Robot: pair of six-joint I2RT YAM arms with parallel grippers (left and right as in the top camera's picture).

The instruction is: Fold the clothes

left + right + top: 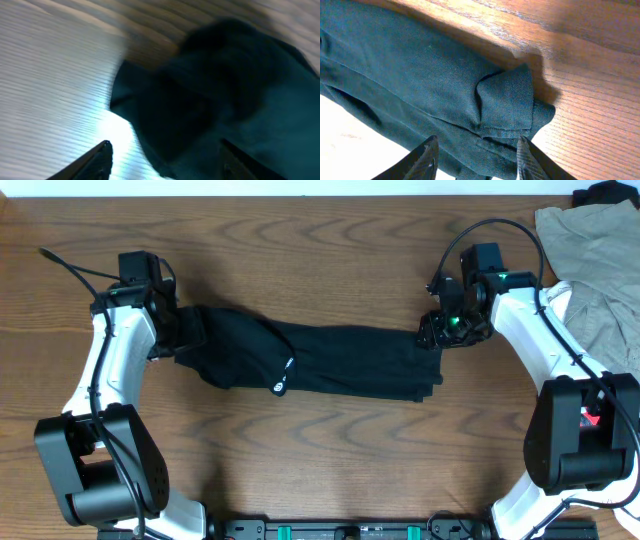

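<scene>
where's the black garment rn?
In the overhead view the black garment lies stretched across the table, its ends at the left gripper and right gripper, left of the beige garment.

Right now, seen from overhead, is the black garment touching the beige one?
No, bare table separates the black garment from the beige garment.
</scene>
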